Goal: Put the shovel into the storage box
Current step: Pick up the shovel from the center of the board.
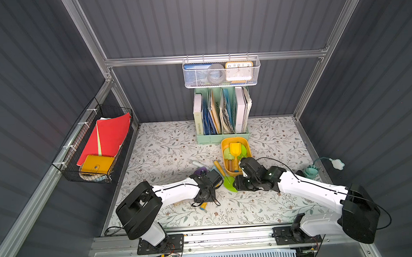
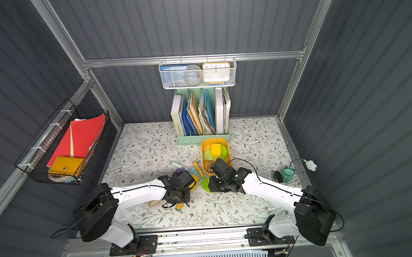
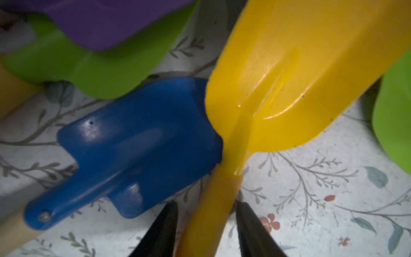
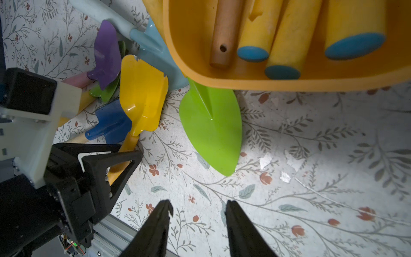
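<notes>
Two grippers: both mine, low over the floral table (image 4: 311,166), close to the storage box (image 4: 266,85).
left gripper (image 3: 206,204): jaws straddle the handle of the yellow shovel (image 3: 278,77); one finger touches it, a gap shows at the other, so no clamp.
right gripper (image 4: 199,204): jaws parted, nothing between them, above bare table near the green trowel (image 4: 211,129).
yellow shovel: flat on the table outside the box, blade edge against the blue shovel (image 3: 144,138).
storage box: just beside the pile, several shovels inside, handle ends at its near wall.
</notes>
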